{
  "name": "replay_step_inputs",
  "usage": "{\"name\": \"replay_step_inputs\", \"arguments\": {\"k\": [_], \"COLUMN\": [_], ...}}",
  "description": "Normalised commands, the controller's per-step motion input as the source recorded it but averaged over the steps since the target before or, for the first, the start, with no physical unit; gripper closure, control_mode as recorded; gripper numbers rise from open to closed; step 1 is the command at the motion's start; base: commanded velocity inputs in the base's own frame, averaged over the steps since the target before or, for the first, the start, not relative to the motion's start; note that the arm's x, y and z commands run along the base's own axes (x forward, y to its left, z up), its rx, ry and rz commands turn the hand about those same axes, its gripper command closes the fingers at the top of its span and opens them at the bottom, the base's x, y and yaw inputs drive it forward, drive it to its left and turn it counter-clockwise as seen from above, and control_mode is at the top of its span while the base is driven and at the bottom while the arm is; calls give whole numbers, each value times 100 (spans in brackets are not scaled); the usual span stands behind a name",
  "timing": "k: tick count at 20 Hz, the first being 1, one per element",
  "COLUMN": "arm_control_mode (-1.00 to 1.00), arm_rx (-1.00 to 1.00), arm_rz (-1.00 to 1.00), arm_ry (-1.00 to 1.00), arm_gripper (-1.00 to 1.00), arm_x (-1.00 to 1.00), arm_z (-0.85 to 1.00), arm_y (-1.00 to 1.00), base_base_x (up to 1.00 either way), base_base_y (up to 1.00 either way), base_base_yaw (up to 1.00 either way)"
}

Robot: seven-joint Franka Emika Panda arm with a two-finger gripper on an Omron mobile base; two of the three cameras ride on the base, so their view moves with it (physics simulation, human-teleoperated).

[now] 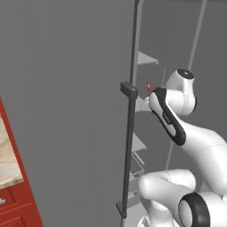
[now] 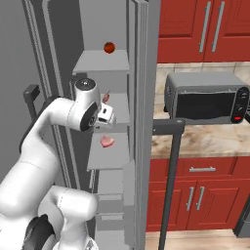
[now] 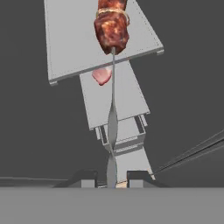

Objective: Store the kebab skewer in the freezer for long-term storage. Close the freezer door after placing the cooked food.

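Here, your dark two-finger end effector (image 3: pixel 111 178) pinches the thin metal kebab skewer with its reddish-brown meat chunks (image 3: pixel 112 94) low on the stem, meat end held out over a grey shelf of the open freezer (image 3: pixel 70 39).

Risks, as I judge them:
- The grip is thin and far from the heavy end; the stick may swivel or slip if you move fast.
- Let go while it overhangs the shelf edge and it may tip off toward the lower shelves.
- The meat could brush the flat pink piece (image 3: pixel 102 75) on the shelf below if you go low.

Views: the right base view gives you the round red fruit (image 2: pixel 109 47) on the top shelf and the grey toaster oven (image 2: pixel 207 97) on the table. The left base view gives the tall grey freezer door (image 1: pixel 66 111), swung open, with its dark bar handle (image 1: pixel 128 146).
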Motion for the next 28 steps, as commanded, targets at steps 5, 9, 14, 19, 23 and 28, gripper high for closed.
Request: {"name": "replay_step_inputs", "arguments": {"k": [5,9,14,19,23,28], "arm_control_mode": [-100,-100,-100,-100,-100,-100], "arm_rx": [3,7,10,0,0,0], "arm_rz": [0,0,1,0,0,0], "arm_ry": [0,0,0,0,0,0], "arm_gripper": [100,100,100,100,100,100], "arm_x": [54,52,46,36,34,33], "arm_z": [-10,-12,-11,-11,-12,-10], "arm_y": [0,0,0,0,0,0], "base_base_x": [0,0,0,0,0,0], "base_base_y": [0,0,0,0,0,0], "base_base_yaw": [0,0,0,0,0,0]}}
